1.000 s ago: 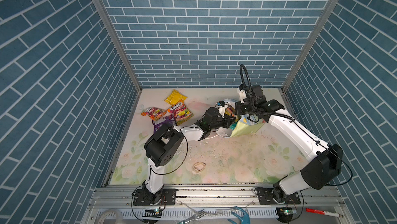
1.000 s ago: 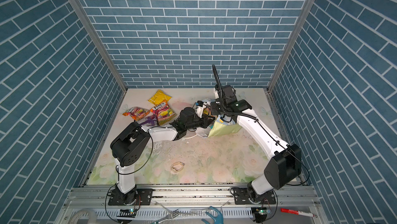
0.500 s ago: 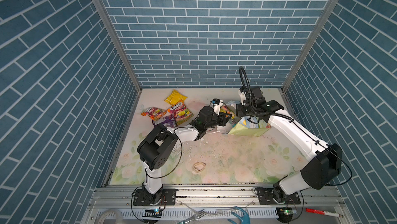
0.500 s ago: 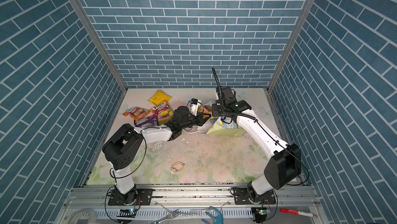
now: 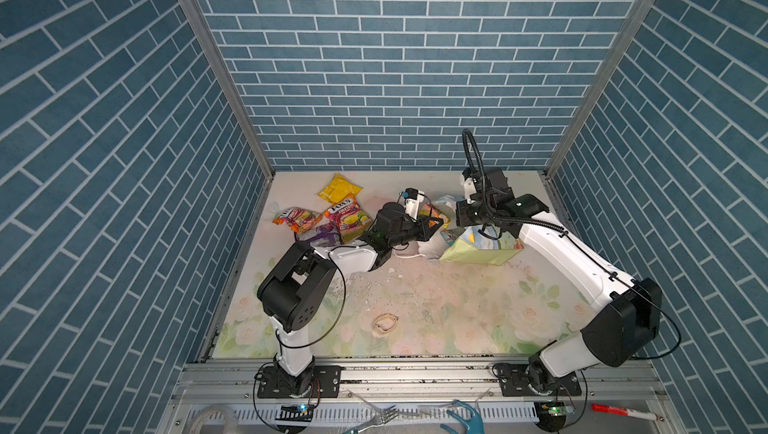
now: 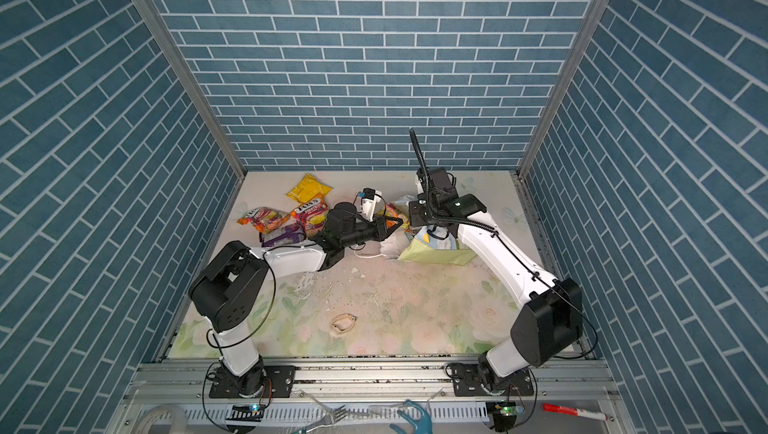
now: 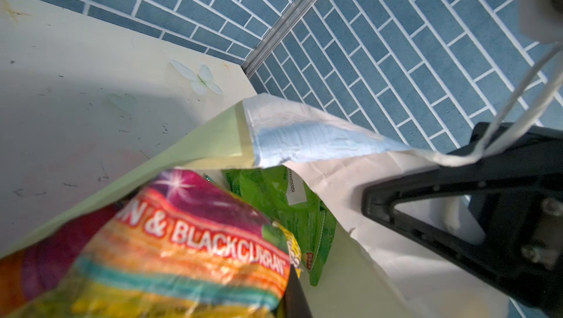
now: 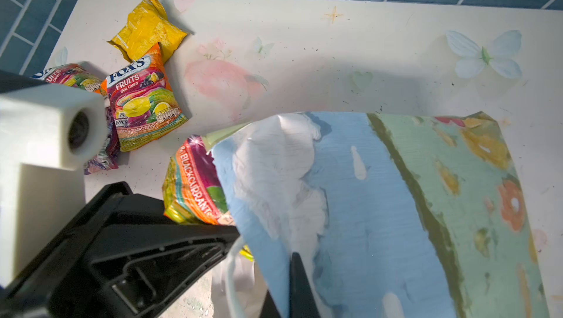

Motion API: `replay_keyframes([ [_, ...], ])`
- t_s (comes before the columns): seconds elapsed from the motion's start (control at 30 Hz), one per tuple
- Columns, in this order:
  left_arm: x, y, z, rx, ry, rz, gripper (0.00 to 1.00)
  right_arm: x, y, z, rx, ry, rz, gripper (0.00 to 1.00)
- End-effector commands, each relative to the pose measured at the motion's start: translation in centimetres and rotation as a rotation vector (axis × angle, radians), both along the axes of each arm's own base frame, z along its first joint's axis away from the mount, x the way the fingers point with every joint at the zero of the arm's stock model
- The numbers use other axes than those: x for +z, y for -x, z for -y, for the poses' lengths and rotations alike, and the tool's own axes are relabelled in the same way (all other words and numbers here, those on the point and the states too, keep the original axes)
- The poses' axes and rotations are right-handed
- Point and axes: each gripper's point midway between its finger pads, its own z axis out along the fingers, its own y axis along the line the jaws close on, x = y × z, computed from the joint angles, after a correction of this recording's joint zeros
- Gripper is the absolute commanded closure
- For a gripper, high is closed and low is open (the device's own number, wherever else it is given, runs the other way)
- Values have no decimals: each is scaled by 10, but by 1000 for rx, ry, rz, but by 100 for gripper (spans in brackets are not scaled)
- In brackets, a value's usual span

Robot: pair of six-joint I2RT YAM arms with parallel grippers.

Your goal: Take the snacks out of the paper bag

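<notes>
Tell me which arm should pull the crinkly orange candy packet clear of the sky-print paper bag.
Left. The left gripper grips the candy packet at the mouth of the paper bag; the right gripper pinches its rim.

I work in a staged robot test cell, a lab booth and not a lived-in room. Flat wall panels printed with blue brick (image 5: 374, 57) box me in on three sides, joined by bare aluminium corner posts (image 5: 220, 66). My arms' black base plates (image 5: 297, 382) are bolted to a slotted aluminium rail (image 5: 415, 375) fronting a pale flower-printed table mat (image 5: 457, 311). A red marker pen (image 5: 615, 410) and a metal fork (image 5: 380, 416) lie on the front ledge.
</notes>
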Motion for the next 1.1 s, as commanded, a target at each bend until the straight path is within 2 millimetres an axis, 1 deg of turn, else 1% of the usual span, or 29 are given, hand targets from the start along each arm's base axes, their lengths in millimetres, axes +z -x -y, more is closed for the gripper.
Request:
replay_keyframes([
  [0.0,34,-4,-15,21,17,85,100,-7,6,-3,5,-29,-38,100],
  [0.07,37,-2,-15,13,5,82,100,-5,5,-5,13,-36,-30,100],
  [0.23,42,1,-22,32,-15,72,100,-5,2,-2,0,-33,-7,100],
  [0.57,44,8,-40,85,-81,62,100,-3,-2,-14,32,-74,4,100],
  [0.67,43,12,-47,104,-99,57,100,-2,-3,-14,31,-77,13,100],
  [0.97,47,26,-66,138,-156,59,100,-8,-3,-16,41,-86,15,100],
  [1.07,52,30,-71,146,-170,69,100,-9,-4,-15,41,-77,23,100],
])
